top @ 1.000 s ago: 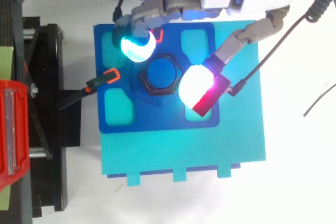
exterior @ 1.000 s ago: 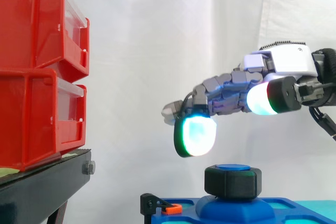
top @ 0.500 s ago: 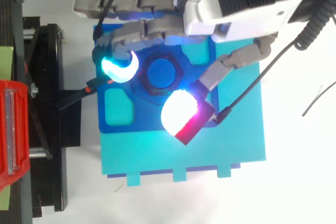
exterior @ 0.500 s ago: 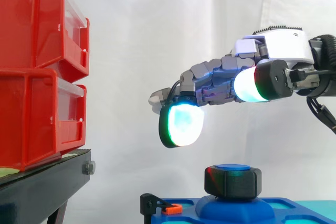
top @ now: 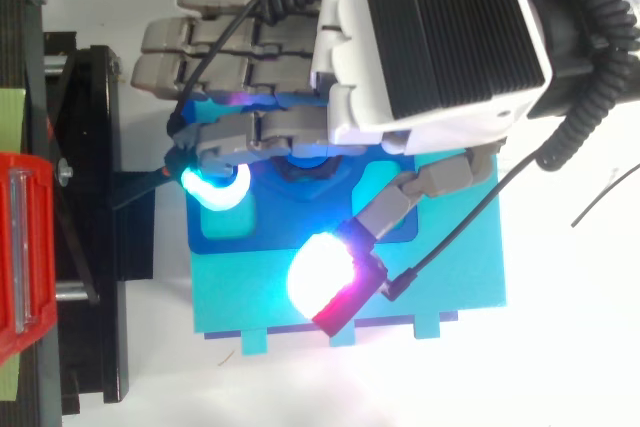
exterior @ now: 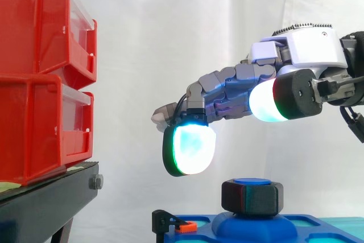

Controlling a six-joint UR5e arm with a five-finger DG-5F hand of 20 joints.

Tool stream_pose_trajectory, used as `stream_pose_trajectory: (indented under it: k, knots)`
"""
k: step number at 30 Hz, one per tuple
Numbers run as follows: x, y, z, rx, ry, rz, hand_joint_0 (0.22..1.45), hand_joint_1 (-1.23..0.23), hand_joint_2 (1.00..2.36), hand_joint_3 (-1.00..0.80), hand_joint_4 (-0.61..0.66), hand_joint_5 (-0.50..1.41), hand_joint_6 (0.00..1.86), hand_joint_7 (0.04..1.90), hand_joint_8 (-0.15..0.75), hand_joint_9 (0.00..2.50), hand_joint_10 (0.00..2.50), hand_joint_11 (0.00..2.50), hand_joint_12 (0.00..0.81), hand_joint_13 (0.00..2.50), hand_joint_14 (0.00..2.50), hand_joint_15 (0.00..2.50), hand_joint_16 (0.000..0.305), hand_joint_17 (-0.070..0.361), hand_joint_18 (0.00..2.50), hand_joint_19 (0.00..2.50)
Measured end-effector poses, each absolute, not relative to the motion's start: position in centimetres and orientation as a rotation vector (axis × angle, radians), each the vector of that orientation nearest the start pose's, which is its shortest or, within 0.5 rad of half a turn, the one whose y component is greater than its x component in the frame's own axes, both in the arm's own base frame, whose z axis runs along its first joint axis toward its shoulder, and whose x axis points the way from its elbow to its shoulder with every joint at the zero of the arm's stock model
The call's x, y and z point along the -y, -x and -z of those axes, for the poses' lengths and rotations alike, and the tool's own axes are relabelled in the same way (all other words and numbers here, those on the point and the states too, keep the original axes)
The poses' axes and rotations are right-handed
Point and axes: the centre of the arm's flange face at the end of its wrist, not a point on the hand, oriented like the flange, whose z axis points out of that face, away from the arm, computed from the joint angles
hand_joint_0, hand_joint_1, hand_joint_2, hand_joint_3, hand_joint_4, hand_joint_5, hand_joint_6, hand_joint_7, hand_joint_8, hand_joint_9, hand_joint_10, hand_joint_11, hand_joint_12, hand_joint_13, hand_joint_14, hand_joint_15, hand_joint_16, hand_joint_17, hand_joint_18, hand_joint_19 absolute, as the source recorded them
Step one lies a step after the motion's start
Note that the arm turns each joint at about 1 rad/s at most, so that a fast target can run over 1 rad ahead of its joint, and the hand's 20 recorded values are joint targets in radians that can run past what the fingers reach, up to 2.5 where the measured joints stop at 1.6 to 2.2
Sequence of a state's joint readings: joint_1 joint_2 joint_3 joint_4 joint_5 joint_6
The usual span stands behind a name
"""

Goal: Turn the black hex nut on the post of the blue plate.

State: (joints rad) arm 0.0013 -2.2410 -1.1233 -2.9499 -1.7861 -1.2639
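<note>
The hand [exterior: 310, 52] has slid leftward; fingers spread, empty, above the black hex nut [exterior: 252, 197], not touching.

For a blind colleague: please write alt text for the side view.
The hand hovers open above the black nut on the post of the blue plate, touching nothing. Red bins sit on a black stand at left.

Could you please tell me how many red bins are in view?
2. The upper red bin sits stacked on the lower red bin, which rests on the black stand at the side view's left. Others may lie beyond the frame's left edge.
</note>
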Motion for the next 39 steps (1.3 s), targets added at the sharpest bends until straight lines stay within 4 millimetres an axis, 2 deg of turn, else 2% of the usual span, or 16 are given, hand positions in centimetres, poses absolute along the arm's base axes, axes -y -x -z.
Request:
stream_pose_trajectory:
  k: [7,14,39]
  knots:
    - [10.3,-74.2,-30.5,-1.613,-0.071,-0.403,0.47,-0.34,1.00,-0.50,0.21,-0.21,0.50,1.09,0.242,0.15,0.00,0.01,0.371,0.15,0.00,0.02,0.058,0.130,0.00,0.06]
    - [10.1,-74.0,-29.7,-1.627,-0.071,-0.399,0.47,-0.34,1.00,-0.50,0.21,-0.21,0.50,1.09,0.242,0.15,0.00,0.00,0.372,0.15,0.00,0.02,0.058,0.131,0.00,0.06]
    - [12.8,-73.1,-29.0,-1.636,-0.039,-0.373,0.47,-0.34,1.00,-0.50,0.21,-0.21,0.50,1.08,0.241,0.15,0.00,0.01,0.370,0.15,0.00,0.01,0.058,0.131,0.00,0.06]
